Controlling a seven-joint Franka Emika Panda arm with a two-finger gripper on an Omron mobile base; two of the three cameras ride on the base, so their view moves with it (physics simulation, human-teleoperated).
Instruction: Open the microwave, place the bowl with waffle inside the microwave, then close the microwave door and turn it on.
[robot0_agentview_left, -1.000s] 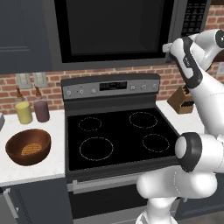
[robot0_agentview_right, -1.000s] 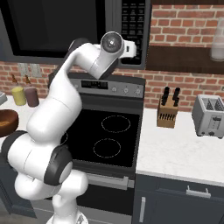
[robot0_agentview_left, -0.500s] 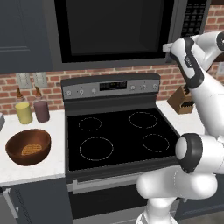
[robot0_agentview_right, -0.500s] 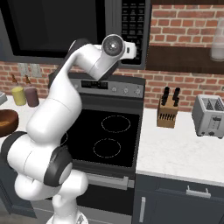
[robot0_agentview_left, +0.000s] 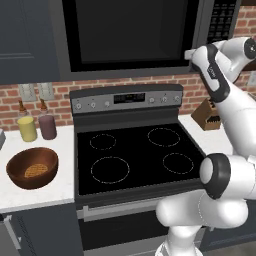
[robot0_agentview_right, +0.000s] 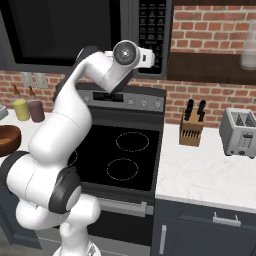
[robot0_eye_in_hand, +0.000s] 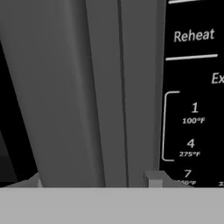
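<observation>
One bowl (robot0_agentview_left: 32, 167) with the waffle (robot0_agentview_left: 35, 171) sits on my left counter (robot0_agentview_left: 45, 192). My gripper (robot0_agentview_left: 189, 54) presses at the shut microwave door's (robot0_agentview_left: 127, 35) handle (robot0_eye_in_hand: 74, 92); I cannot tell its grip.

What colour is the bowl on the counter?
Dark brown wood; the bowl shows best in the left base view.

Microwave door (robot0_agentview_left: 127, 32) shut; waffle (robot0_agentview_left: 35, 171) in bowl (robot0_agentview_left: 32, 167) left of stove (robot0_agentview_left: 134, 156)
</observation>
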